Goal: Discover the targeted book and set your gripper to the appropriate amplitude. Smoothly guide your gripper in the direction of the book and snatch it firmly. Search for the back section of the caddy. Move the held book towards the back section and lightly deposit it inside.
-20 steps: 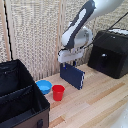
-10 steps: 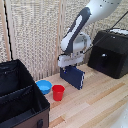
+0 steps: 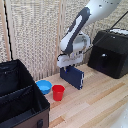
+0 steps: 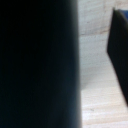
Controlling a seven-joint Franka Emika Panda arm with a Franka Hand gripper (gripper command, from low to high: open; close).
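now the end effector (image 3: 70, 64), closing on the book (image 3: 73, 76), has not lifted it yet.

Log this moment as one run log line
phase: grasping | pincer: at top edge of book, closure unclear | book: upright on table | caddy: no book inside

on my pale wooden table (image 3: 100, 107) a red cup (image 3: 58, 92) stands upright; just beside it, toward the exterior view's left, sits a shallow blue bowl (image 3: 44, 86); a black hard-shelled machine (image 3: 110, 52) rests at the exterior view's right, well apart from both; a slatted beige wall (image 3: 40, 35) rises behind everything.
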